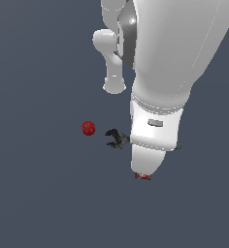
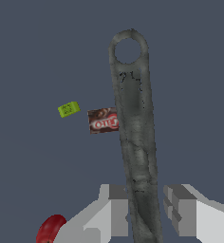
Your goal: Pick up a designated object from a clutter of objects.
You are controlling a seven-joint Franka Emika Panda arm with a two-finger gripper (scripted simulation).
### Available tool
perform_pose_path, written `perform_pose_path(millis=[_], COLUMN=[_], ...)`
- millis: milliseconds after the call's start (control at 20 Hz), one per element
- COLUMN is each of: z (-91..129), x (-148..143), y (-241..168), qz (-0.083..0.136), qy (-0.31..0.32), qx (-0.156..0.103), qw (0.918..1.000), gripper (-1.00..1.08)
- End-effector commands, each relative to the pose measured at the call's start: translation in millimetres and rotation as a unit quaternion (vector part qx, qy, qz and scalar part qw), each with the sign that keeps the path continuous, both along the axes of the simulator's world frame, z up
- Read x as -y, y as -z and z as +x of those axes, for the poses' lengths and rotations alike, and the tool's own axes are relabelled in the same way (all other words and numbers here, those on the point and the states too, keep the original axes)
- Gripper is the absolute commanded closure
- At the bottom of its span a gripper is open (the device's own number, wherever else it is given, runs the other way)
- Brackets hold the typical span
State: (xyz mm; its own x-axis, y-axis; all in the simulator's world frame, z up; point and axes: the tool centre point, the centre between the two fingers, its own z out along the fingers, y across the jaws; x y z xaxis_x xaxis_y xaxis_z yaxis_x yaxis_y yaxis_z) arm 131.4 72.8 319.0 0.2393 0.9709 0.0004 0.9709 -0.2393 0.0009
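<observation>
The wrench (image 2: 135,137), slim and dark grey with a ring hole at its far end, runs lengthwise between my gripper's (image 2: 146,201) fingers (image 2: 115,204), which are shut against its handle. In the exterior view only its open jaw end (image 1: 117,138) sticks out past the exterior view's left side of my white arm (image 1: 155,131), which hides the fingers and most of the handle. The wrench overlaps the edge of the brown-red packet (image 2: 103,120), so it looks to be above the floor.
A red ball (image 1: 88,128) lies toward the exterior view's left of the wrench jaw and shows beside a finger (image 2: 51,228). A tiny green block (image 2: 68,109) sits near the packet (image 1: 142,176). The floor is plain dark grey.
</observation>
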Motion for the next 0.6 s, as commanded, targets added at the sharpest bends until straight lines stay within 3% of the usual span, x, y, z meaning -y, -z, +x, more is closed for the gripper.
perform_pose_path(millis=[0,550], z=[0,2], x=[-9,-22], y=[-15,-38], qz=[0.0,0.0], qy=[0.001,0.002], qx=[-0.001,-0.001], qw=[1.0,1.0], gripper=[1.08,1.08])
